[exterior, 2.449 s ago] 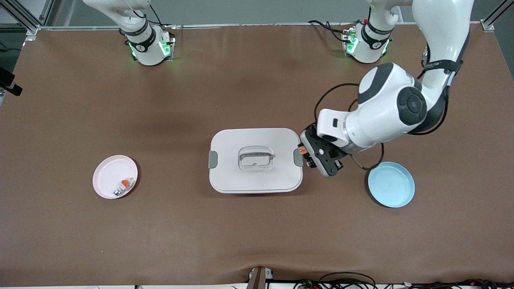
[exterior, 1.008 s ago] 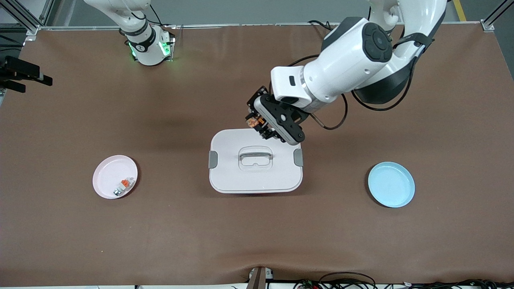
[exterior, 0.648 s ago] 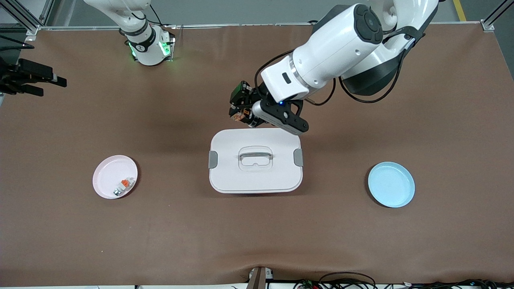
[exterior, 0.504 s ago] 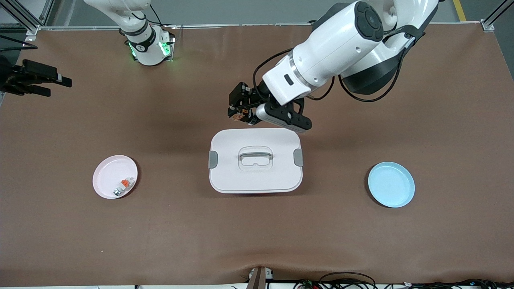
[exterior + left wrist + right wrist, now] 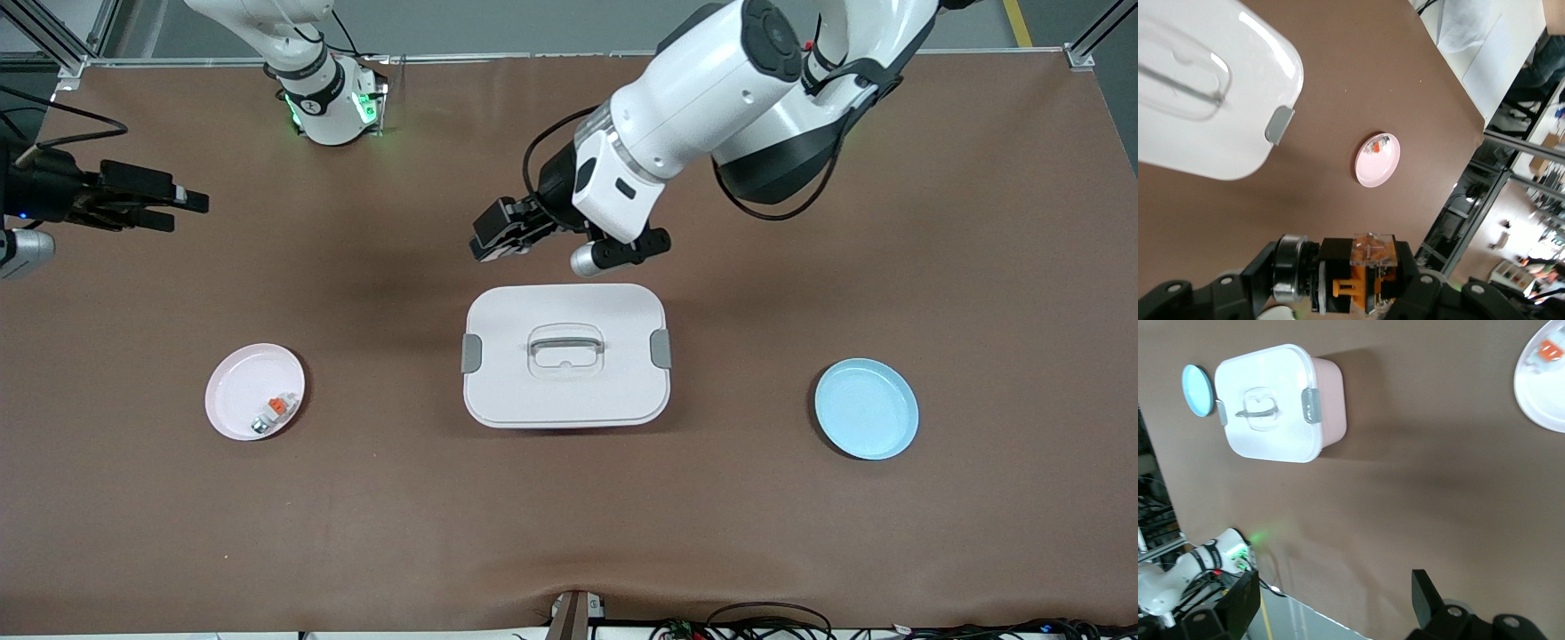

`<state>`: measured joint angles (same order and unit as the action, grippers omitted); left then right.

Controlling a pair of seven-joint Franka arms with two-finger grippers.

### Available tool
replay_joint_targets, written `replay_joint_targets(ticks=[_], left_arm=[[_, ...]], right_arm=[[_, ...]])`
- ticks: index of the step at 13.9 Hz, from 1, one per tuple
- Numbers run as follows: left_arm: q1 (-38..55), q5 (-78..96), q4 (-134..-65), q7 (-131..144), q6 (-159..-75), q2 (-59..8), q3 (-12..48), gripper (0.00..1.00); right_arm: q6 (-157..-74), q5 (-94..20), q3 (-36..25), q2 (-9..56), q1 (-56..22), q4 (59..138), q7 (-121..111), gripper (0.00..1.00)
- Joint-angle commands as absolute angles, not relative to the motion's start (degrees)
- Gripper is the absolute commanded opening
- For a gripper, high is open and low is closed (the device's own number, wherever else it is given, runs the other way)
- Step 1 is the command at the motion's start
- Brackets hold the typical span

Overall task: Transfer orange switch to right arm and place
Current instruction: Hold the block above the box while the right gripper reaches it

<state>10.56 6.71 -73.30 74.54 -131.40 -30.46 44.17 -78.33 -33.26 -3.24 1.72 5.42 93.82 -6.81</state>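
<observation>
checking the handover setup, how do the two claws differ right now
The left claw is shut on the orange switch; the right claw is open and holds nothing. The left claw is over the table beside the lidded box; the right claw is over the right arm's end of the table. Both are black and two-fingered.

My left arm: glossy white shells, black joint sections, round dark grey cap at 1 o'clock on the elbow housing, black cable looping off the wrist. Left tool is black, with screw heads showing in the left wrist view. My right arm: same white, black band, green base lights. Right tool black, silver barrel.
</observation>
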Motion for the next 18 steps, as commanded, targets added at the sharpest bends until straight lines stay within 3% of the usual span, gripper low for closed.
replay_joint_targets(ticks=[1, 10, 18], left_arm=[[15.1, 7.38, -72.6, 82.07, -133.24, -31.47, 40.54, 0.0], [31.8, 7.38, -70.31, 96.33, -133.42, -33.57, 21.81, 0.0], [33.04, 7.29, -70.31, 98.44, -133.15, -34.1, 20.22, 0.0]], right_arm=[[-80.24, -36.12, -3.43, 0.09, 4.75, 96.59, -4.49, 1.0], [-97.88, -42.7, -3.34, -6.5, -6.93, 107.12, 6.15, 1.0], [-122.14, -49.03, -3.25, -13.79, -16.6, 123.38, 6.33, 1.0]])
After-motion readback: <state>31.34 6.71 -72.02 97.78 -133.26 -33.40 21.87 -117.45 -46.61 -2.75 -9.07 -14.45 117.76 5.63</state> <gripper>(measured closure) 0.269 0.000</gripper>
